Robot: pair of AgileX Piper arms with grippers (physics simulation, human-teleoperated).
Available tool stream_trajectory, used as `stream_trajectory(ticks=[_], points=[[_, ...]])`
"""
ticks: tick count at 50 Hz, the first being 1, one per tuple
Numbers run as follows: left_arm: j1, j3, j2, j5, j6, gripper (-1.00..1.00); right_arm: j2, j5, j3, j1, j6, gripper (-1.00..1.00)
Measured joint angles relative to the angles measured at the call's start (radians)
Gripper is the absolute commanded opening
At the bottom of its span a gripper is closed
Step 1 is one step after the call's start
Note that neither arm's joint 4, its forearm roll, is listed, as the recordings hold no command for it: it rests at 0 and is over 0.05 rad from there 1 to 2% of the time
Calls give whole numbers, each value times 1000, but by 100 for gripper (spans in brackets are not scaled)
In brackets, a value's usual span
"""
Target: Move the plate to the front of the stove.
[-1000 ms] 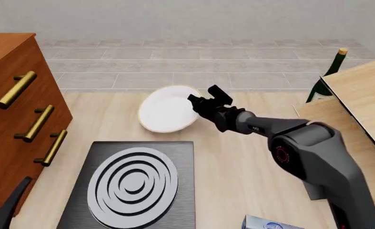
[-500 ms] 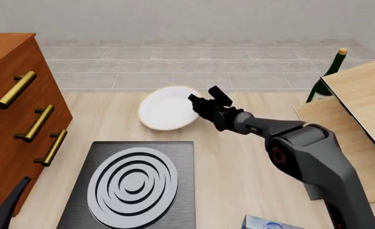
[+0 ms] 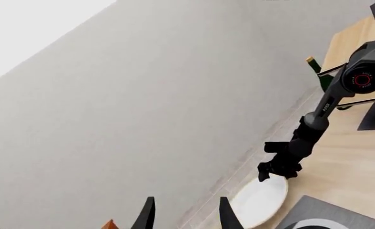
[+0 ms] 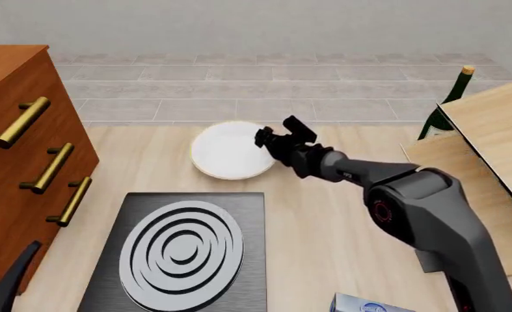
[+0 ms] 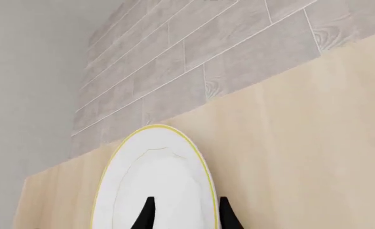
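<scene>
Plate (image 4: 228, 151) in the front view lies flat on the table (image 4: 343, 214) just beyond the stove (image 4: 179, 252), a narrow strip of wood between the two. The right gripper (image 4: 271, 138) is at the plate's right edge, fingers over the rim; whether they pinch it this view does not show. The right arm is plainly the nearer one; only a dark tip of the left arm shows at the lower left corner, well apart from the plate.

Left wrist view: the left gripper (image 3: 186, 215) points at the wall, its fingers parted with nothing between them. Beyond, the right gripper (image 3: 275, 168) sits at the upper rim of the plate (image 3: 258, 204), with a corner of the stove (image 3: 330, 217) beside it.

Right wrist view: the two fingertips (image 5: 147, 214) stand apart astride the right rim of the plate, which stretches straight ahead of them, its long axis running along the fingers. The fingers look open and holding nothing, though contact underneath cannot be ruled out. Any next move turns on that rim lying directly under and ahead of the right fingers.
</scene>
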Motion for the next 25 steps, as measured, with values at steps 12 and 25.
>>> stream_trajectory(ticks=[12,25], points=[[-3,0,0,-5,-5,100,-22,101,-48,-49,-116,100],[-9,1,0,-13,-13,100,-61,207,-92,-118,-257,100]])
